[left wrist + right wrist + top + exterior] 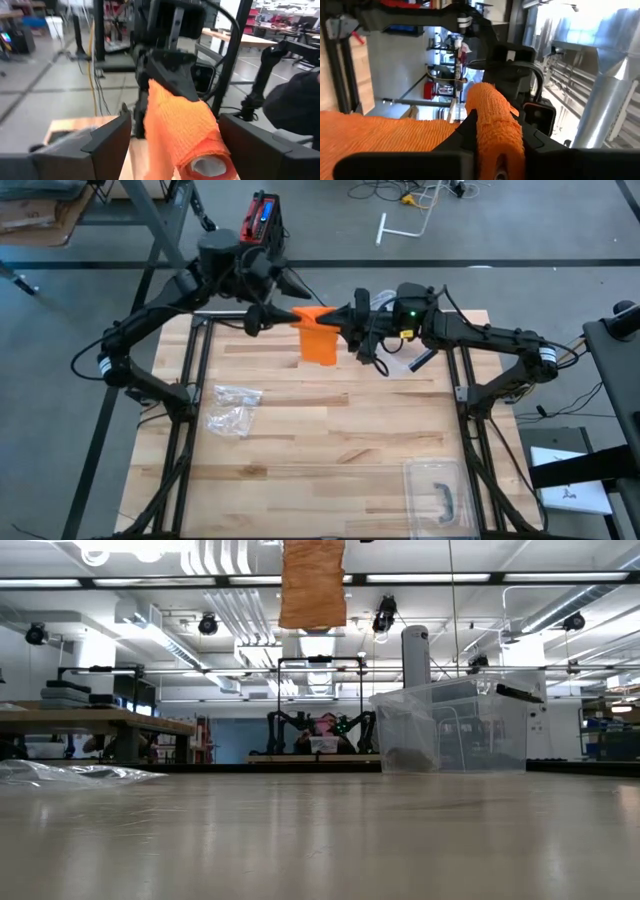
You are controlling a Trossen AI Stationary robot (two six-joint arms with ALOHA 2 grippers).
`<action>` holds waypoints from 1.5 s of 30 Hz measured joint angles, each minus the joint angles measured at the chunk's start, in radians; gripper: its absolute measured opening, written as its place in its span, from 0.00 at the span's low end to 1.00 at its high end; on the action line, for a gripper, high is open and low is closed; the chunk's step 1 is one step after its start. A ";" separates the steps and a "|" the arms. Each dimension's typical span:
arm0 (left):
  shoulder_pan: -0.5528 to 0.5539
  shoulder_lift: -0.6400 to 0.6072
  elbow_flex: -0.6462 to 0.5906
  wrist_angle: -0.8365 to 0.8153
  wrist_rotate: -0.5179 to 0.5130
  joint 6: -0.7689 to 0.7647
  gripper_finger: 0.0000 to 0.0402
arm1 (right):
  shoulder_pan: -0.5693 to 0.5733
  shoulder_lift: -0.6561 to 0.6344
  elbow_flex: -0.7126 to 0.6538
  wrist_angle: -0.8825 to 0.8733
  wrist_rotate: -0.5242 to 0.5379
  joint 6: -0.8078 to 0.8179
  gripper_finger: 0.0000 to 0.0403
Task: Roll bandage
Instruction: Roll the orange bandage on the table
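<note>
Your risk here: the roll loosens or slips out, since only the right gripper [345,320] has it; its fingers are clamped on the rolled end of the bandage [320,340], held in the air over the far edge of the table [330,470]; if that grip is light, the hanging tail's weight can unwind the turns. The left gripper [280,312] sits with fingers spread wide around the roll, holding nothing; close it off-centre and you may crush or skew the roll. The bandage is orange, crepe-textured, partly wound into a tight cylinder with a pale core; a flat tail hangs down from it, well clear of the table.
</note>
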 joint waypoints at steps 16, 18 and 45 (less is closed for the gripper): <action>-0.016 0.024 0.003 -0.121 0.002 0.054 0.53 | -0.003 0.001 -0.001 -0.029 0.012 -0.041 0.19; -0.019 0.024 0.000 -0.123 0.002 0.075 0.45 | -0.003 0.001 -0.001 -0.028 0.012 -0.022 0.21; -0.014 -0.102 -0.024 -0.247 -0.362 0.522 0.11 | -0.037 -0.027 0.000 0.040 0.087 1.142 0.74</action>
